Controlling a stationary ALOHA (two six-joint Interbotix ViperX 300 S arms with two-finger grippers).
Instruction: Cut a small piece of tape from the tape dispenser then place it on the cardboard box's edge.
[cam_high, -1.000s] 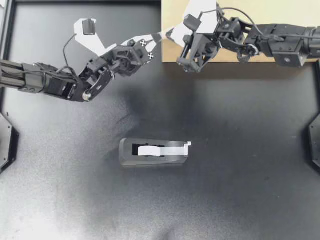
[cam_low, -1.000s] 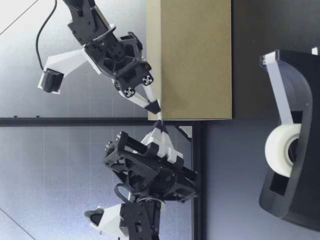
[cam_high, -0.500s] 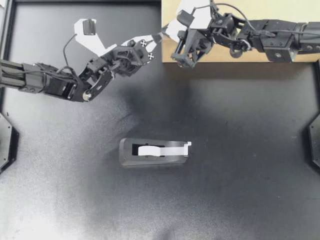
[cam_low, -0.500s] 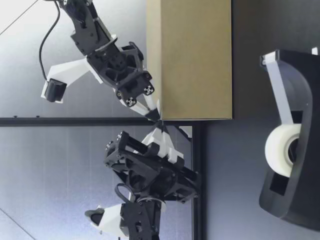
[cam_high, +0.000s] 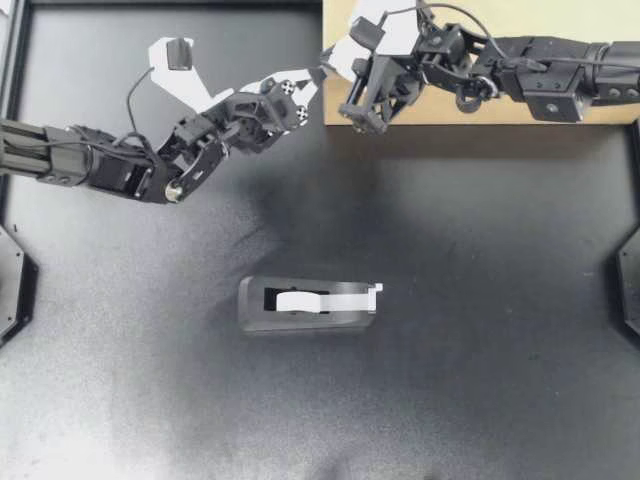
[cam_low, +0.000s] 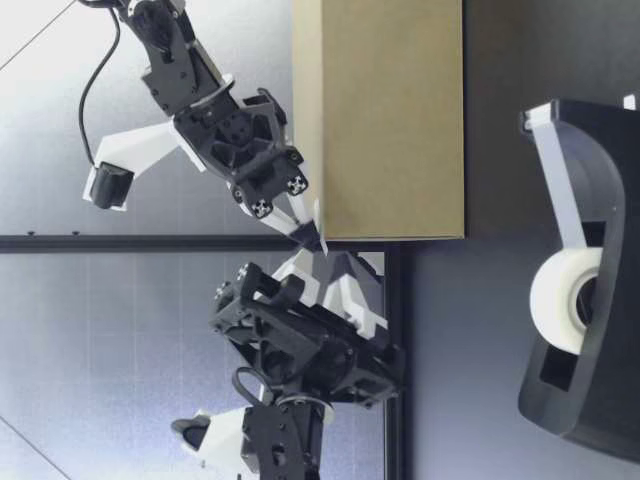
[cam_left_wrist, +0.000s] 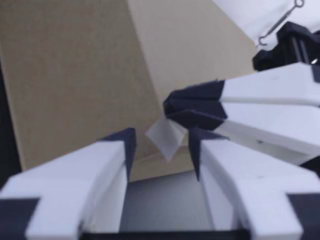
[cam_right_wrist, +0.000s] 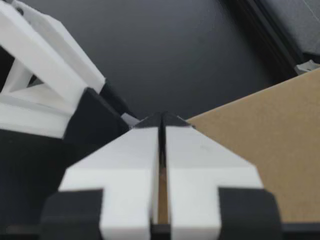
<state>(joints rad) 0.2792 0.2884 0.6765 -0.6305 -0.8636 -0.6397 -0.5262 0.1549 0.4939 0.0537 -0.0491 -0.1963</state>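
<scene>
A small piece of clear tape (cam_left_wrist: 167, 137) hangs at the near left corner of the cardboard box (cam_high: 480, 70). My right gripper (cam_high: 328, 72) is shut, its dark tips (cam_left_wrist: 195, 107) pressing the tape right against the box's corner (cam_left_wrist: 150, 85). My left gripper (cam_high: 313, 87) stands open just beside it; its fingers (cam_left_wrist: 117, 150) flank the tape without touching it. In the low view my right gripper (cam_low: 308, 236) sits at the box's top edge with my left gripper (cam_low: 322, 260) spread next to it. The black tape dispenser (cam_high: 310, 303) lies mid-table, its white strip ending at the cutter.
The box (cam_low: 390, 120) stands at the table's far right side against the back rail. The dispenser (cam_low: 580, 270) is close to the low camera. Dark table surface (cam_high: 480, 300) spreads around the dispenser.
My left gripper has opened and let go of the tape. My right gripper, still shut, has moved left to the box's corner.
</scene>
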